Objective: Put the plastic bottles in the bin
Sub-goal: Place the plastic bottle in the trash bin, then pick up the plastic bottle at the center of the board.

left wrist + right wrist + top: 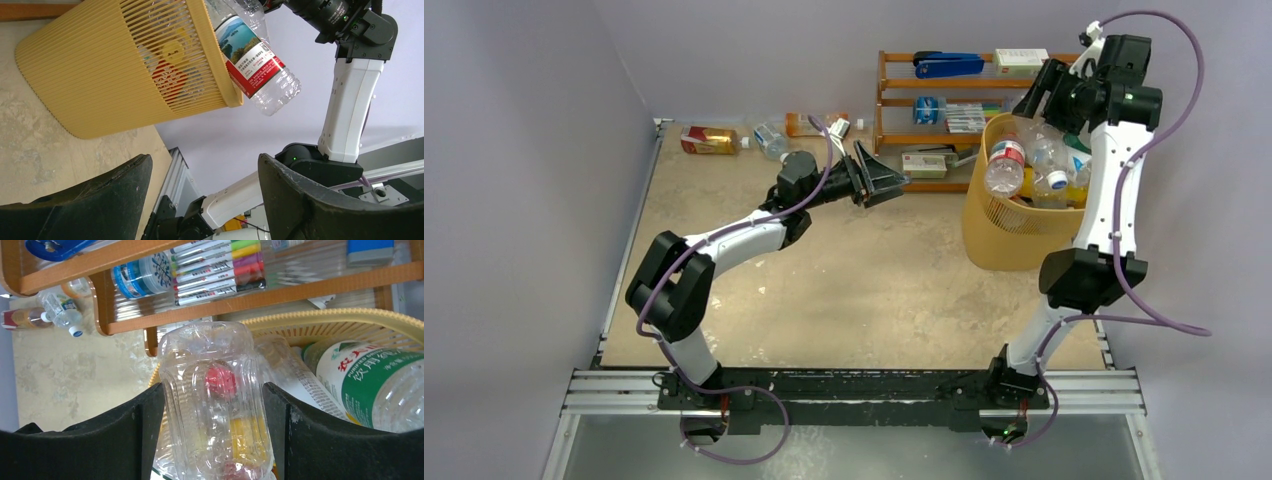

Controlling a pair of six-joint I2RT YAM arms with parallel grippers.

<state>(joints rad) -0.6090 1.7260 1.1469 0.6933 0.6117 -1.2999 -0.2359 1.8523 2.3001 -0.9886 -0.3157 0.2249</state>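
The bin [1002, 245] is yellow-orange, its wall ruled with fine slats from rim to base. At its 9 o'clock rim the red-label bottle [255, 65] is clear, its label red with white print and a blue-green lake picture. The green-label bottle [372, 385] carries white characters on green. The clear bottle [215, 440] shows a red cap and some yellow through its base. The left tool [205, 172] and right tool [215, 390] are black. The bench [854, 280] is mottled beige. At its 1 o'clock the rack [884, 100] is orange-brown, with a blue stapler [949, 66] and pens [215, 262] capped green, yellow, purple, orange and red.
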